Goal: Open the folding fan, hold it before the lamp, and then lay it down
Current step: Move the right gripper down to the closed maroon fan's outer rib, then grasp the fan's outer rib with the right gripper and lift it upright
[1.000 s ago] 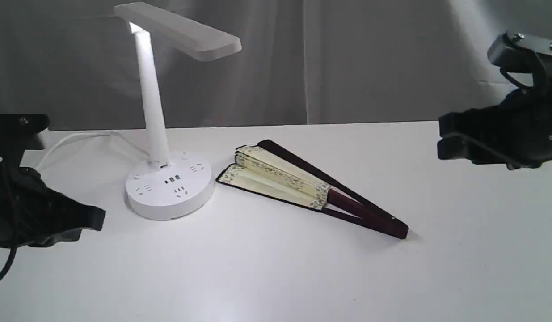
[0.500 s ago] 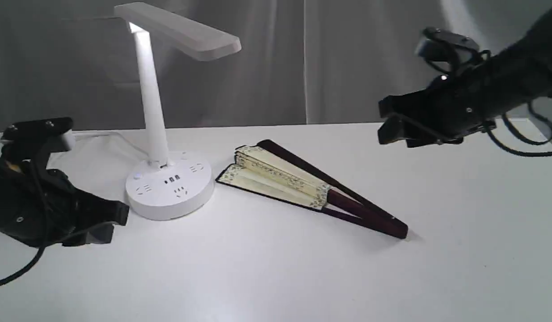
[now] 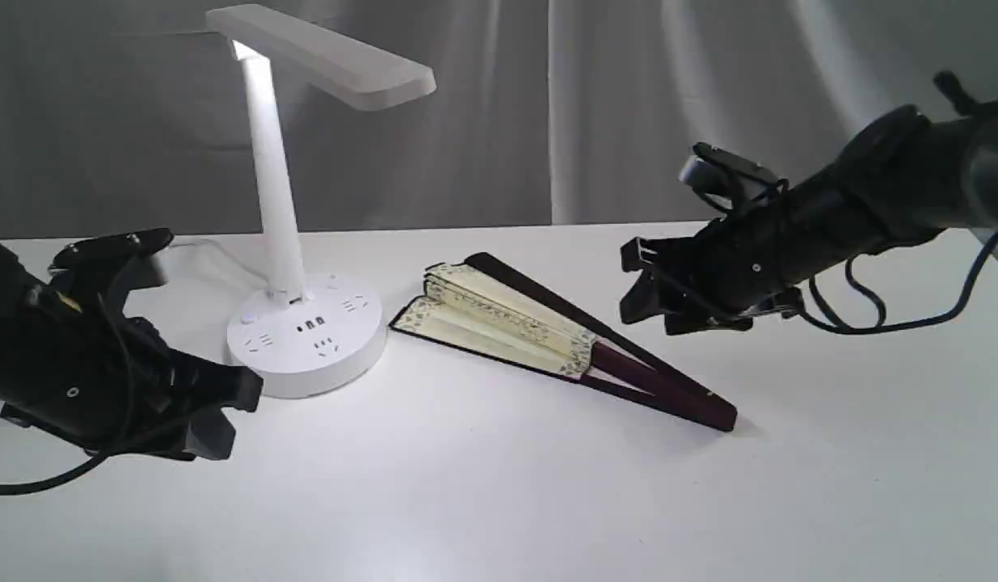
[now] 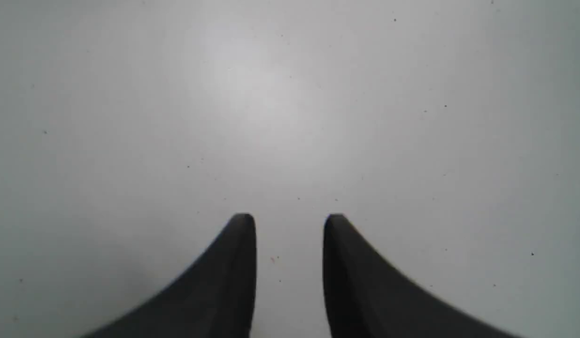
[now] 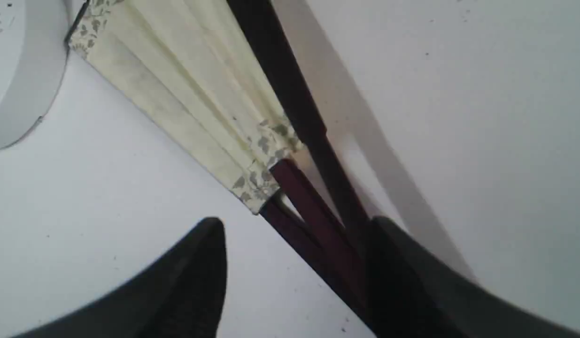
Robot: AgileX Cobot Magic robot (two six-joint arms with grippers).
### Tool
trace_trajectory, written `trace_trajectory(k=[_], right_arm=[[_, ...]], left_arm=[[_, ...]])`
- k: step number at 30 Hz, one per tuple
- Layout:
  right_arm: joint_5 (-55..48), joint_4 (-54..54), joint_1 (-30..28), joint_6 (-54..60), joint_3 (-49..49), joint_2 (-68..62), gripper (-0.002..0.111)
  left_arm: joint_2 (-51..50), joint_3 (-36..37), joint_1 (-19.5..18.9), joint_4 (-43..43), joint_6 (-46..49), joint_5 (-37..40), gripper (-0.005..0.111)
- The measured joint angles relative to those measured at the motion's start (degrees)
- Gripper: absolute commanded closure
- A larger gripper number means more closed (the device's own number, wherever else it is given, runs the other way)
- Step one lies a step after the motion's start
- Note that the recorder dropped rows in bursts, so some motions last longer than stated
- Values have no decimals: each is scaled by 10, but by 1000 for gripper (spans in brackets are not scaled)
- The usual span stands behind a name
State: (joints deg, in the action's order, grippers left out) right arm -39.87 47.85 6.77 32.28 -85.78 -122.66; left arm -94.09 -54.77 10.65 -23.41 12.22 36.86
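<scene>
Filling most of the exterior view, a white table point(image 3: 499, 501) is bearing everything. On its left side the lamp point(image 3: 276, 202) is standing upright, its flat bar head reaching over the table. Just beside the lamp's round base, the folding fan point(image 3: 499, 323) is lying flat and nearly closed. Its cream pleats are splaying only a little, and its maroon ribs are pointing away from the lamp toward the right front.

The right gripper point(image 3: 632, 283) is hovering over those ribs, not touching them, with its jaws standing wide apart and empty. The left gripper point(image 3: 236, 416) is hanging low in front of the lamp base, well apart from the fan. Its jaws are standing a little apart over bare table.

Judging from this, the risk is in the pickup. The ribs are lying flush on a smooth surface, so a finger coming down on them could be pushing the fan toward the lamp base. The jaws could also be catching one guard alone, or creasing the paper.
</scene>
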Motion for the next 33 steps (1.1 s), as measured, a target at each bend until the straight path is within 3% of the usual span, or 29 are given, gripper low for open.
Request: trace_trajectory(k=[6, 20, 33], right_arm=[[25, 114, 0, 44, -1, -38, 72], [-9, 119, 0, 44, -166, -148, 72], [-23, 124, 0, 44, -187, -193, 72]], left_arm=[[0, 0, 0, -2, 1, 4, 80], [-27, 0, 0, -9, 3, 4, 80], [-34, 0, 0, -10, 4, 6, 80]])
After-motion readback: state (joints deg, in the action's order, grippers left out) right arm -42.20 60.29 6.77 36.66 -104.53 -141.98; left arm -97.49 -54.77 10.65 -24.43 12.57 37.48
